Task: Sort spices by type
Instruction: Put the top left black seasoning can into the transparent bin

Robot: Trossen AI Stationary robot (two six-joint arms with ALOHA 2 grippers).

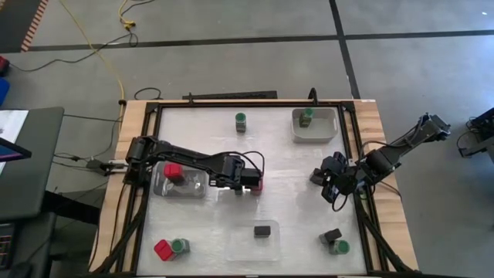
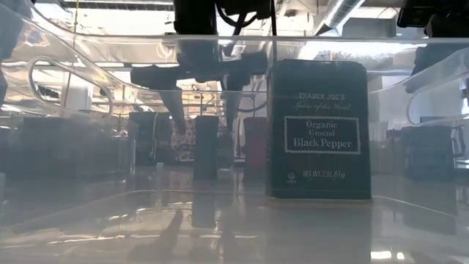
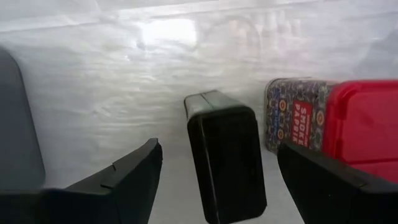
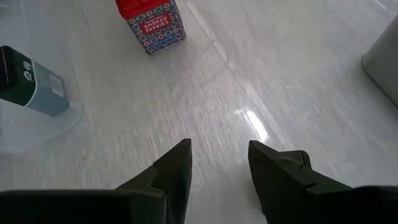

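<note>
A black rectangular spice box (image 3: 227, 162) stands upright on its base on the white table, near the middle. My left gripper (image 3: 219, 151) points down over it, open, with one finger on each side and a gap to both. In the low view the box (image 2: 206, 147) shows between the fingers of that gripper (image 2: 204, 110). A red-lidded paprika tin (image 3: 311, 118) stands right beside the box, also seen from above (image 1: 257, 185). My right gripper (image 4: 219, 149) hangs open over a dark spice box at the right (image 1: 333, 185), holding nothing.
A clear tray (image 1: 197, 189) at the left holds a red spice (image 1: 173, 171). A clear tray (image 1: 243, 247) near the front holds a black pepper box (image 2: 319, 128). A grey tray (image 1: 332, 127) at the far right holds a green-lidded jar (image 1: 307, 116). Loose spices stand at both near corners, and another jar (image 1: 241, 121) at the far edge.
</note>
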